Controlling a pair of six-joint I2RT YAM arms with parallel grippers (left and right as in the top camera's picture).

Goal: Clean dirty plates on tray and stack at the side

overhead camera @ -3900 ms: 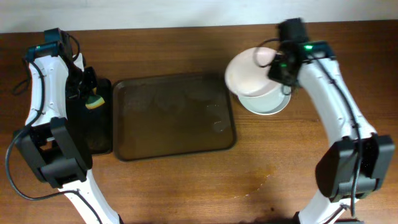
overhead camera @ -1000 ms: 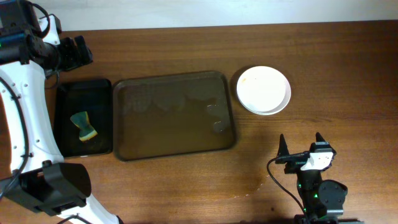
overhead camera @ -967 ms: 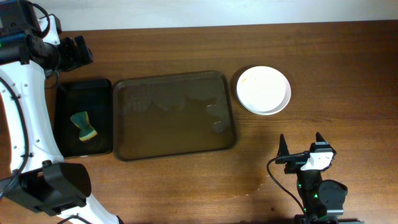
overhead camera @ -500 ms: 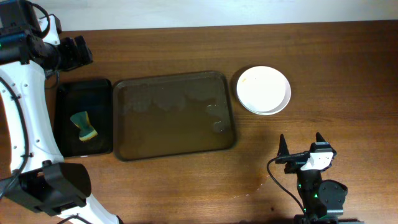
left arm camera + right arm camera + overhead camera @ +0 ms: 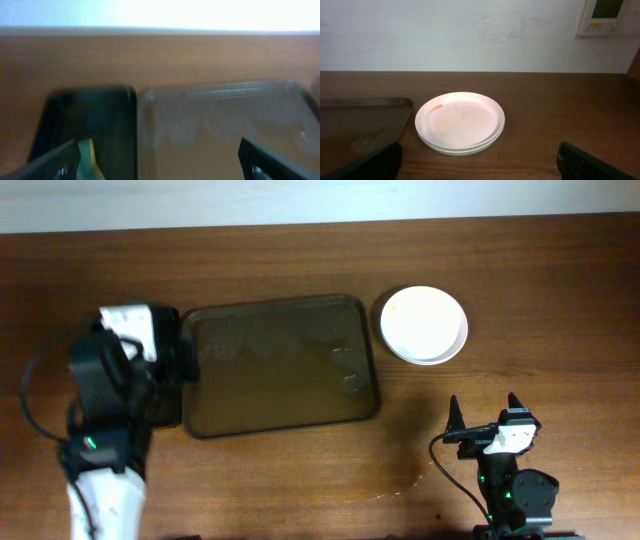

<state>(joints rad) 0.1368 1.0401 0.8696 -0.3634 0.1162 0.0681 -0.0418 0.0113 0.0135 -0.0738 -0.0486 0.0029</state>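
Observation:
A stack of white plates (image 5: 423, 325) rests on the table just right of the smoky-brown tray (image 5: 280, 365). The top plate (image 5: 460, 120) has a small orange smear near its left rim. Only faint wet marks show on the tray. My right gripper (image 5: 480, 165) is open, low over the table in front of the plates, with nothing between its fingers. It is also seen in the overhead view as the right gripper (image 5: 484, 415). My left gripper (image 5: 160, 167) is open over the seam between the black tray (image 5: 90, 115) and the brown tray (image 5: 225, 125). That view is blurred.
A green and yellow sponge (image 5: 90, 160) lies in the black tray, close to my left finger. In the overhead view the left arm (image 5: 100, 390) covers most of that tray. A pale wall runs behind the table's far edge.
The left arm has swung from the back left corner down over the black tray. The right arm has pulled back from over the plates to the front right. The brown tray has not moved.

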